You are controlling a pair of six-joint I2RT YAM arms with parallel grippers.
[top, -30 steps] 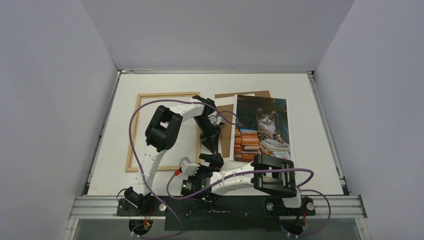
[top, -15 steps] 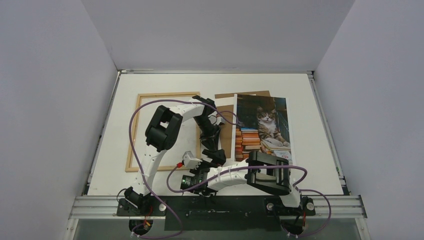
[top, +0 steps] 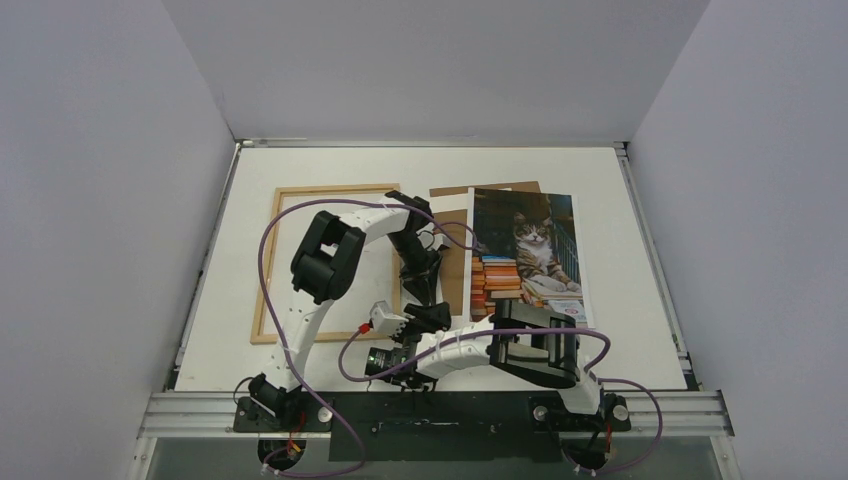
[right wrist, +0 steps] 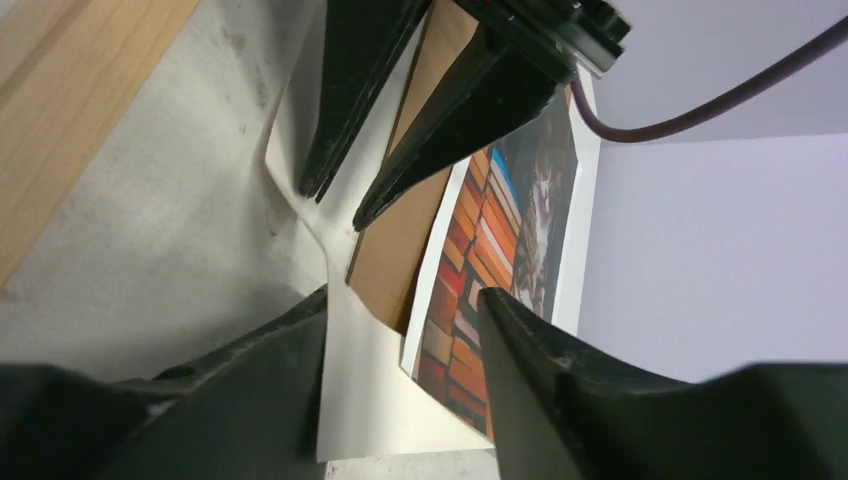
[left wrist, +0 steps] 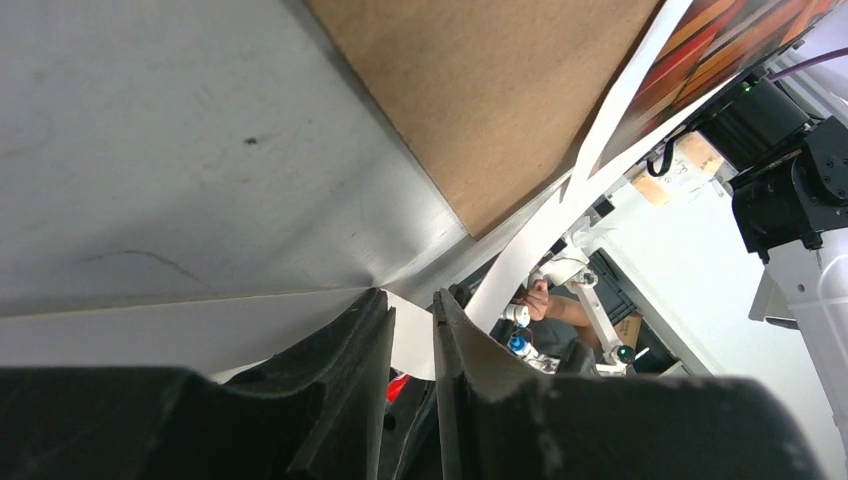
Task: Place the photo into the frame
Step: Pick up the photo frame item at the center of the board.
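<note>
Light-wood frame (top: 335, 188) lies flat near the worktop's (top: 615, 250) left edge. The glossy cat photo (top: 525, 255) lies right of centre, overlapping a matte brown board (top: 455, 290). Only the wrist views reveal a thin white sheet (right wrist: 340, 410) curling up beside that board. The right gripper (right wrist: 402, 295) stands open, straddling it. The left gripper (left wrist: 412, 300) shows a slit-narrow gap; whether it pinches the sheet is unclear.
</note>
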